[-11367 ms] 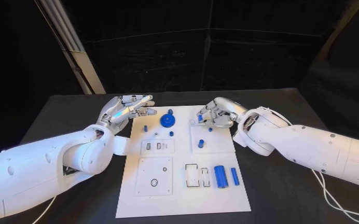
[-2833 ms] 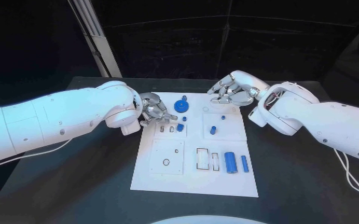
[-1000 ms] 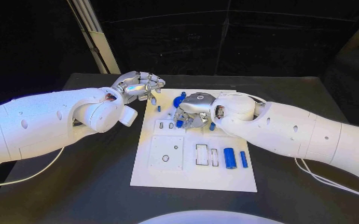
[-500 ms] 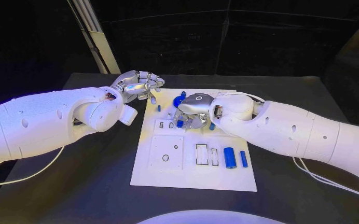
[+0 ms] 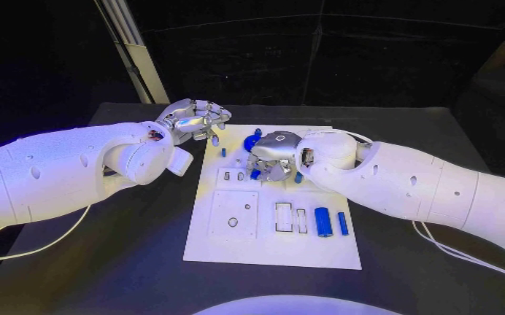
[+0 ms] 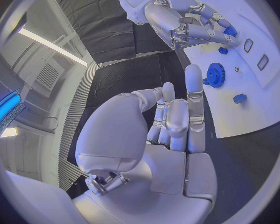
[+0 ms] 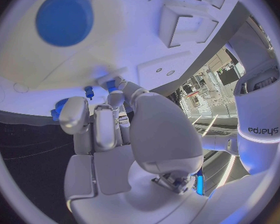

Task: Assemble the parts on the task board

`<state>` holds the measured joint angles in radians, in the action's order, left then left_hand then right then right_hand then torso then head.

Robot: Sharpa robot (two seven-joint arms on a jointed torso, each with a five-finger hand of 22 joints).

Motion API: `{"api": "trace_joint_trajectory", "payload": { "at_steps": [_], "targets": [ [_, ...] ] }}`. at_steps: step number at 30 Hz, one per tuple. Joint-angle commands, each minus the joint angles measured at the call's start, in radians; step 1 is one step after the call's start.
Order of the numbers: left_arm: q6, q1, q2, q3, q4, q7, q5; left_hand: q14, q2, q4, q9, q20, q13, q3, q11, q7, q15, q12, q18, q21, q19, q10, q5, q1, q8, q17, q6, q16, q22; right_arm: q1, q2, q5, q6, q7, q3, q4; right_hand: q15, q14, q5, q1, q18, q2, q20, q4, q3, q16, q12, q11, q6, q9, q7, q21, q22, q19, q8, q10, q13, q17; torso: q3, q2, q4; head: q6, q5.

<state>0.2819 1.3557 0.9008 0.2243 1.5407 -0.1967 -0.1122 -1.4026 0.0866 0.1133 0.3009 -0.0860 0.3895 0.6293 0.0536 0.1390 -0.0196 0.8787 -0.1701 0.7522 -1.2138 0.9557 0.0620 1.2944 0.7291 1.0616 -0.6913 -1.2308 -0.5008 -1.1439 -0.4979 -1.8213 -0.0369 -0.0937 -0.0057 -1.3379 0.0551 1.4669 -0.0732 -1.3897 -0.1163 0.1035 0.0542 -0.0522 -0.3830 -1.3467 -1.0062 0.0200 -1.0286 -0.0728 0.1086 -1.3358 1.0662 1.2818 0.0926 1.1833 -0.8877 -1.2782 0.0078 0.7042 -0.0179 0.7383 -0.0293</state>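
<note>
One white task board (image 5: pixel 276 242). Two big blue tubes (image 5: pixel 323 222) lie well below the right hand (image 5: pixel 271 157), whose fingers curl narrow over small blue parts (image 5: pixel 252 174). I cannot tell if it holds one. One blue gear (image 6: pixel 214 74) sits past the left hand (image 5: pixel 195 121), fingers held close, holding nothing.

Our right hand (image 5: pixel 271 159) has crossed from the far right onto the task board (image 5: pixel 276 246). Our left hand (image 5: pixel 197 119) has lifted off to the board's far-left corner.

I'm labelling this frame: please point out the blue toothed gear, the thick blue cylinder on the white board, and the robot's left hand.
blue toothed gear (image 6: pixel 214 74), left wrist view, its face.
thick blue cylinder (image 5: pixel 323 222), head view, mid-length.
left hand (image 5: pixel 195 121), head view, middle of the silver hand.
</note>
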Motion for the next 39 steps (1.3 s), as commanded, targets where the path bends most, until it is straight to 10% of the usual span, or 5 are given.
{"api": "trace_joint_trajectory", "payload": {
  "at_steps": [1,13,39],
  "targets": [
    [-0.008,0.001,-0.002,-0.001,0.000,-0.011,0.005,0.009,0.001,0.000,-0.001,0.002,-0.002,0.009,0.002,-0.001,0.000,0.002,-0.013,-0.006,-0.007,-0.008,-0.001,-0.009,0.008,-0.001,0.007,-0.003,0.002,0.000,0.000,0.001,-0.007,0.005,-0.002,0.002,-0.010,0.045,0.004,0.029,0.016,0.001,0.009,0.016,0.009,-0.009,-0.013,0.006,-0.014,-0.002,0.001,-0.008,0.007,0.003,0.005,0.010,-0.011,-0.006,-0.0005,0.001,-0.0001,0.001,0.002],
    [-0.012,0.001,-0.003,0.000,-0.001,-0.007,0.005,0.009,0.002,-0.006,-0.002,0.002,-0.004,0.015,0.002,-0.001,0.000,0.004,-0.013,-0.006,-0.007,-0.009,-0.001,-0.012,0.010,-0.001,0.008,-0.004,0.002,0.000,0.008,0.032,-0.045,0.032,-0.002,0.002,-0.017,0.051,-0.022,0.125,0.017,0.012,0.018,0.082,0.086,-0.023,-0.042,0.014,-0.024,0.003,0.009,-0.017,0.023,0.017,-0.002,0.024,-0.033,-0.022,-0.0011,0.000,-0.0008,0.001,0.006],
    [-0.021,-0.001,-0.005,0.001,-0.006,0.001,0.005,0.007,0.003,-0.022,-0.004,0.002,-0.009,0.029,0.002,0.000,0.000,0.008,-0.013,-0.005,-0.008,-0.011,-0.001,-0.017,0.016,0.003,0.010,-0.009,0.001,0.002,-0.040,0.054,-0.087,0.058,-0.002,-0.054,-0.038,0.046,-0.055,0.122,0.014,0.034,0.036,0.096,0.166,-0.014,-0.025,0.039,0.048,0.006,0.037,-0.008,0.007,0.006,-0.026,-0.009,-0.010,-0.011,0.0004,0.000,0.0004,0.003,0.006]
  ]
}}
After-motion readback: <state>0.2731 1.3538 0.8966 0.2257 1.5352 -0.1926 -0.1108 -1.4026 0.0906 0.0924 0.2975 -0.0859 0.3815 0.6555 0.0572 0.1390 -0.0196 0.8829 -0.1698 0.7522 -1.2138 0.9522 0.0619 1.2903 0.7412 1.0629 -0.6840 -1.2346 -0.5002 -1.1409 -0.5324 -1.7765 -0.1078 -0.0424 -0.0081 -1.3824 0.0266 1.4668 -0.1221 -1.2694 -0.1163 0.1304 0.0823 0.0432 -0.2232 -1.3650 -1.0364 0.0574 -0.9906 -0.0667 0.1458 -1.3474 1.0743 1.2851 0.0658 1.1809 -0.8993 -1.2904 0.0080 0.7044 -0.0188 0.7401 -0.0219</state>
